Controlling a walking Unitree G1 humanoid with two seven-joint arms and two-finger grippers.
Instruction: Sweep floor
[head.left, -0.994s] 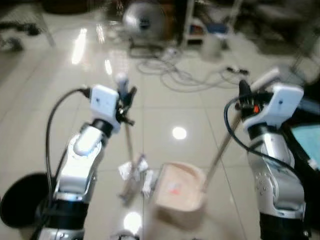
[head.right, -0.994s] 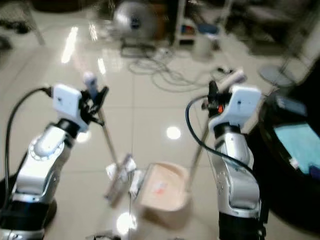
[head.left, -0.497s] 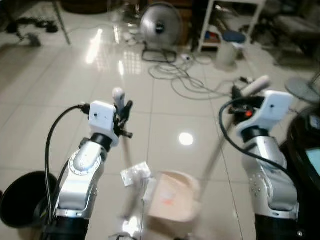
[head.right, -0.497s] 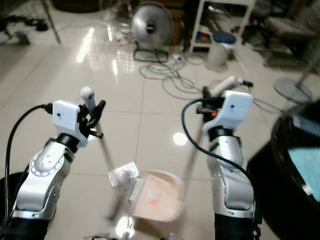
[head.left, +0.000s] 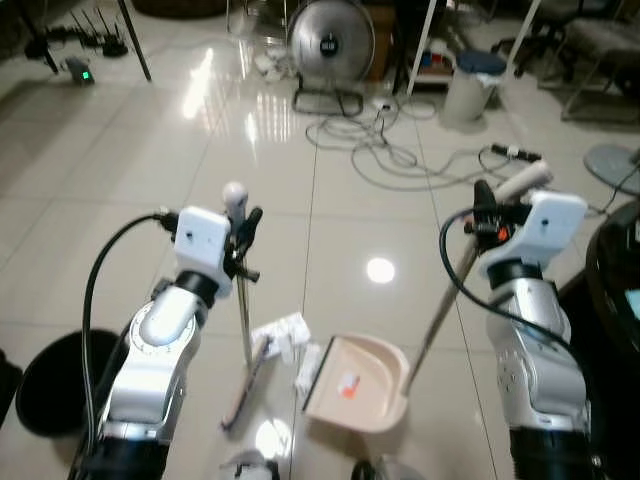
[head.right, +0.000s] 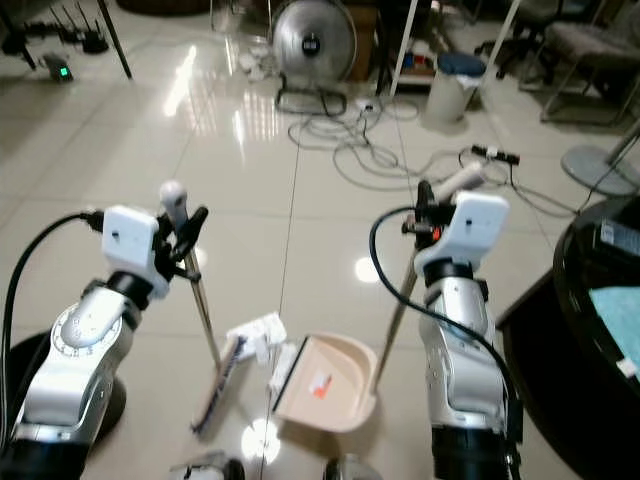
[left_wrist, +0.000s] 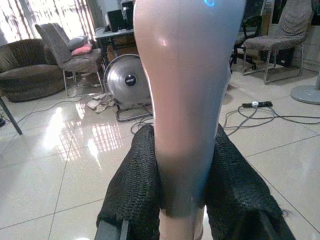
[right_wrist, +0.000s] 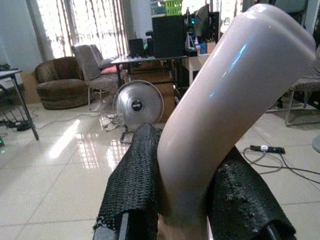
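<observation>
My left gripper (head.left: 243, 232) is shut on the top of the broom handle (head.left: 241, 300), which stands nearly upright. The broom head (head.left: 246, 380) rests on the tiled floor beside a crumpled white paper (head.left: 283, 331). A second white scrap (head.left: 308, 367) lies at the mouth of the beige dustpan (head.left: 356, 384). My right gripper (head.left: 487, 203) is shut on the dustpan's long handle (head.left: 447, 295), which slants down to the pan. The left wrist view shows the black fingers (left_wrist: 134, 195) clamped on the broom handle (left_wrist: 182, 115). In the right wrist view the fingers (right_wrist: 135, 187) clamp the dustpan handle (right_wrist: 215, 125).
A black round bin (head.left: 50, 385) sits on the floor at my left. A floor fan (head.left: 330, 45), loose cables (head.left: 390, 150) and a white bucket (head.left: 470, 85) lie ahead. A dark table (head.left: 615, 290) with a pale blue item stands close on my right.
The camera view has tilted and steadied. The broom head has swung left of the papers, and the dustpan sits in nearly the same place with its handle at about the same slant.
</observation>
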